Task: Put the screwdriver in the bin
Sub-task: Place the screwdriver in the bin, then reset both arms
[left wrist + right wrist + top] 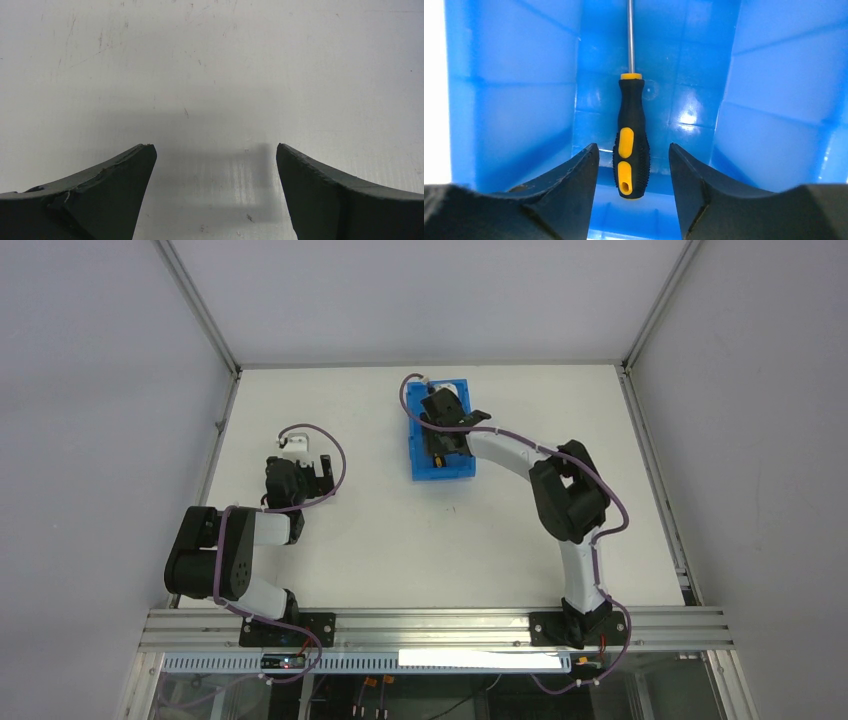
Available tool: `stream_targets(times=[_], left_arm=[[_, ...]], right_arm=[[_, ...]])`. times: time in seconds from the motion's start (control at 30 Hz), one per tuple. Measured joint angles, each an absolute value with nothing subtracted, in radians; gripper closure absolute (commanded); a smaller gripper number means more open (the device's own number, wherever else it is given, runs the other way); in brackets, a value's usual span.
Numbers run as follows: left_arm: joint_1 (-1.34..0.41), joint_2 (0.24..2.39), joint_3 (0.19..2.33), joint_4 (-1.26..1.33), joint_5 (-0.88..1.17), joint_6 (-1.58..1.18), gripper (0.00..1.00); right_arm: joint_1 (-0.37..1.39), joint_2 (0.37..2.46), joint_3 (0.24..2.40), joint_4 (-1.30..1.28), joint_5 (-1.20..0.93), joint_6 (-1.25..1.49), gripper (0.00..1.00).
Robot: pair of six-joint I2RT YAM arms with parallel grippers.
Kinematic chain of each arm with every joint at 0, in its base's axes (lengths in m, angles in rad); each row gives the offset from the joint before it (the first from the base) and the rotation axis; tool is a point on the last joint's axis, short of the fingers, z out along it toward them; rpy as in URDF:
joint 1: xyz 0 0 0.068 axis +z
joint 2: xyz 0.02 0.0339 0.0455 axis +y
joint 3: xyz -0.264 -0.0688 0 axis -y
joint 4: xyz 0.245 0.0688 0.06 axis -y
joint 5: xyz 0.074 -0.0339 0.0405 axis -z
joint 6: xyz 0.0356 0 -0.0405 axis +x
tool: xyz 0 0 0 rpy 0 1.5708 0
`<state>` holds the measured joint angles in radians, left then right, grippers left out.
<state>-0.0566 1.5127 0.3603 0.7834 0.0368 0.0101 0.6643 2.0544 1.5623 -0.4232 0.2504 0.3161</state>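
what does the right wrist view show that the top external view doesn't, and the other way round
Only right wrist: the screwdriver lying on the floor of the bin, shaft pointing away, with clear gaps between its handle and the open right gripper. Only top external: the left gripper over the table, well away from the bin, and the bin's whole outline. Both: the blue bin with the right gripper reaching down into it.

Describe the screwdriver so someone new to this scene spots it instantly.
On the white table, find the blue bin toward the far edge, under the right gripper. Inside lies the screwdriver: black handle with yellow inserts, thin grey shaft, the only thing seen in it.
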Motion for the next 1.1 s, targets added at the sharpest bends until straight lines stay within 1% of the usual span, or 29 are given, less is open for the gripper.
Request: stream_targets(times=[0.1, 0.2, 0.27, 0.3, 0.37, 0.4, 0.73, 1.1], left_arm=[[-0.057, 1.513, 0.360, 0.783, 0.037, 0.010, 0.00], [-0.057, 1.513, 0.360, 0.783, 0.037, 0.010, 0.00], [-0.057, 1.513, 0.360, 0.783, 0.037, 0.010, 0.00], [-0.057, 1.513, 0.360, 0.783, 0.037, 0.010, 0.00], [-0.057, 1.513, 0.360, 0.783, 0.037, 0.010, 0.00], [-0.057, 1.513, 0.360, 0.783, 0.037, 0.010, 0.00], [-0.057, 1.513, 0.360, 0.783, 0.037, 0.010, 0.00], [-0.057, 1.513, 0.360, 0.783, 0.037, 0.010, 0.00]], right_arm=[[0.671, 2.039, 1.578, -0.435, 0.259, 0.315, 0.39], [0.680, 2.017, 1.599, -0.455, 0.272, 0.313, 0.33], [0.685, 2.001, 1.612, -0.466, 0.278, 0.312, 0.27], [0.688, 1.991, 1.620, -0.474, 0.282, 0.310, 0.22], [0.692, 1.975, 1.641, -0.491, 0.289, 0.305, 0.04], [0.694, 1.970, 1.654, -0.500, 0.293, 0.303, 0.01], [0.708, 1.903, 1.785, -0.607, 0.320, 0.281, 0.01], [0.710, 1.858, 2.042, -0.748, 0.331, 0.239, 0.01]])
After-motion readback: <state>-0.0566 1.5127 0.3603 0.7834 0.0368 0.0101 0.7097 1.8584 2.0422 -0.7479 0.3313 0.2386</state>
